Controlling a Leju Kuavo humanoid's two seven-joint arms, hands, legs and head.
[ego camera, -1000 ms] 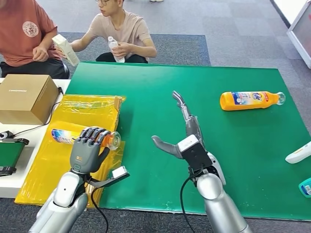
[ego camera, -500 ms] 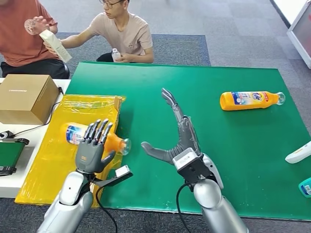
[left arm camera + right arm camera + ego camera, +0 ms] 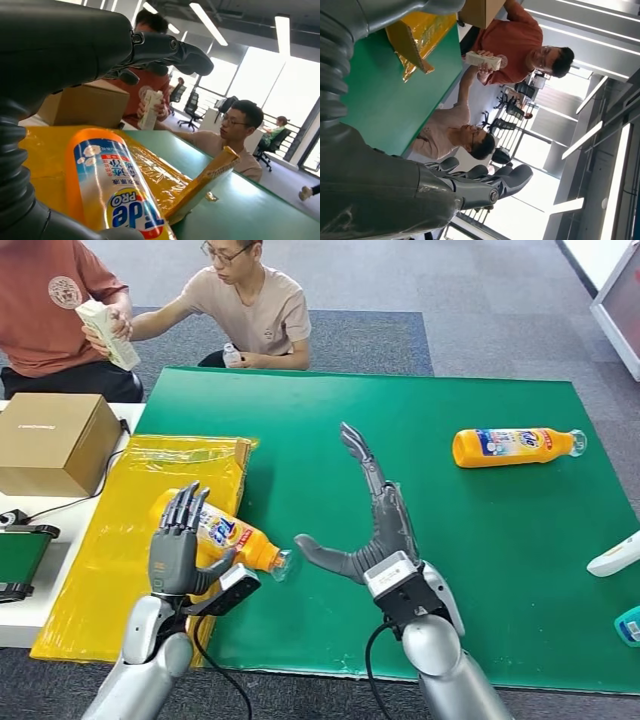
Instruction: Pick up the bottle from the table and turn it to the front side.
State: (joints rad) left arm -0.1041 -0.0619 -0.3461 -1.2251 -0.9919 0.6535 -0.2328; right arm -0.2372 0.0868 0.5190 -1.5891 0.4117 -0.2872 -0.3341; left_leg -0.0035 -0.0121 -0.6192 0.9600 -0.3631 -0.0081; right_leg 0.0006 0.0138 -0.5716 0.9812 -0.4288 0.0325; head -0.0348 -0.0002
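Head view: green table (image 3: 453,570), yellow sheet (image 3: 113,570) at its left edge. Bottle (image 3: 226,536) lies on its side across that edge, label up, cap toward the right hand (image 3: 370,530), which is spread and holds nothing. Left hand (image 3: 177,545) is beside the bottle, fingers apart, not grasping. Judged smooth rigid plastic, likely to roll; grip mid-body.

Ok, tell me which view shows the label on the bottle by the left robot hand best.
The left wrist view: the orange bottle is close up, its Tide Pro label readable. The head view shows the whole bottle lying on the yellow bag by the left robot hand, label small. The right wrist view doesn't include it.
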